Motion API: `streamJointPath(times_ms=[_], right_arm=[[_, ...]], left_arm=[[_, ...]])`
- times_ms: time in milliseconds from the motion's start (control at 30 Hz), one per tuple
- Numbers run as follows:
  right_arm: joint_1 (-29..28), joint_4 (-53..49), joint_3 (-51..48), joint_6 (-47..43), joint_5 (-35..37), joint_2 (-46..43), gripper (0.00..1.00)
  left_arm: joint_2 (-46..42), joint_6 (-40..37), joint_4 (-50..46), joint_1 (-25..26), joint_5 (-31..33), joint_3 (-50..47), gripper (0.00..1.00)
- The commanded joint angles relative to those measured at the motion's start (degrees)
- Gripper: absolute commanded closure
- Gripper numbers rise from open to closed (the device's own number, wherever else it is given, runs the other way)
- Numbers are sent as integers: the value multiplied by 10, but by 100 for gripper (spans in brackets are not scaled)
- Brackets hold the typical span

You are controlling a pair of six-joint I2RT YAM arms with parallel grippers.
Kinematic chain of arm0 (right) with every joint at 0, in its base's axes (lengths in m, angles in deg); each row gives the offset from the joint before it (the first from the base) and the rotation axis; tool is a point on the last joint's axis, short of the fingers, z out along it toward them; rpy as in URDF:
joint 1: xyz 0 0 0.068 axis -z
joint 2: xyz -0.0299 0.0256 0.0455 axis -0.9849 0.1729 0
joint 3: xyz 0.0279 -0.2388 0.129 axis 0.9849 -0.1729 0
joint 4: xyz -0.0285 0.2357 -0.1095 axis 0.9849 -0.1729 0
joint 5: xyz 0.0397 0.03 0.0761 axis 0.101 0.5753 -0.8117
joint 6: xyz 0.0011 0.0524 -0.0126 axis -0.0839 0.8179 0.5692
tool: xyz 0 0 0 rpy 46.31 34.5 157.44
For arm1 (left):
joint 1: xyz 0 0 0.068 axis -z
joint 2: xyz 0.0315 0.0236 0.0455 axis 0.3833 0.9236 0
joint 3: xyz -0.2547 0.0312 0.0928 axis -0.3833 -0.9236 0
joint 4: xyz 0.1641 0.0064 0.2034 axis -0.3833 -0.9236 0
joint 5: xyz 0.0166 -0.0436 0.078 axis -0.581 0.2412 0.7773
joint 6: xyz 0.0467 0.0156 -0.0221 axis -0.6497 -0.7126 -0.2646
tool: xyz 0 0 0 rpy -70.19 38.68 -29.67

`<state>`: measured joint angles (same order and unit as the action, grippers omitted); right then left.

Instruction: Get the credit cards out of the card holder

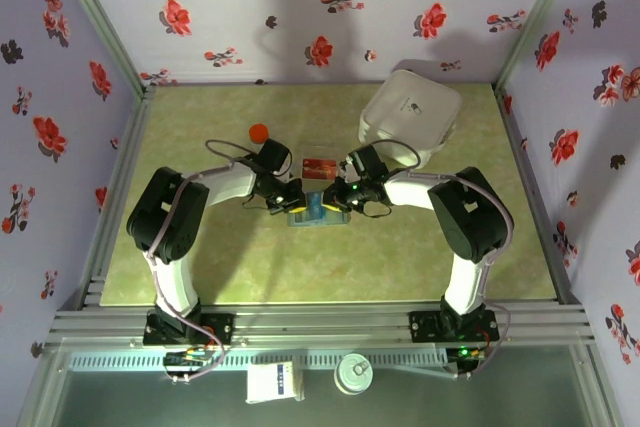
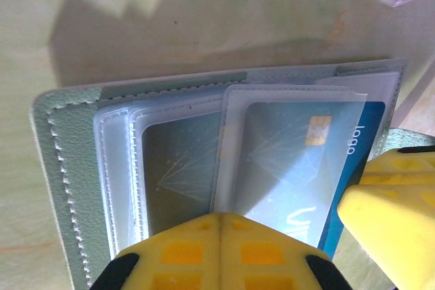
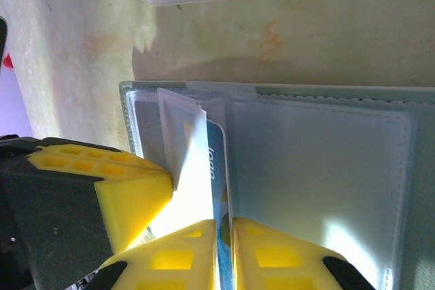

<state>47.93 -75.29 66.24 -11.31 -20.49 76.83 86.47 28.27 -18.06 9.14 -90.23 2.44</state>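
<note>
Right wrist: right claw (image 3: 224,229) grips blue card (image 3: 216,155) edge inside card holder (image 3: 340,94); left claw (image 2: 221,229) closed.

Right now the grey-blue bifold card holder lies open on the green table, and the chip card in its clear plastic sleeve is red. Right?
No. The chip card in the clear plastic sleeve is blue, not red, as the left wrist view shows. The grey-blue bifold card holder does lie open on the green table.
</note>
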Motion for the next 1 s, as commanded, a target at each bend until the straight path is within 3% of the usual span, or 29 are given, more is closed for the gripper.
streamJointPath(times_ms=[0, 333, 567, 967], right_arm=[[9, -20, -10, -18, 9, 2, 86], [16, -7, -18, -25, -6, -7, 90], [16, 18, -16, -7, -24, 8, 79], [20, 13, -28, -4, 2, -8, 79]], left_arm=[[25, -15, -53, 1, 37, 1, 100], [30, -16, -55, 1, 35, 6, 100], [29, -15, -57, 1, 33, 11, 100], [29, -18, -61, 2, 34, 14, 100]])
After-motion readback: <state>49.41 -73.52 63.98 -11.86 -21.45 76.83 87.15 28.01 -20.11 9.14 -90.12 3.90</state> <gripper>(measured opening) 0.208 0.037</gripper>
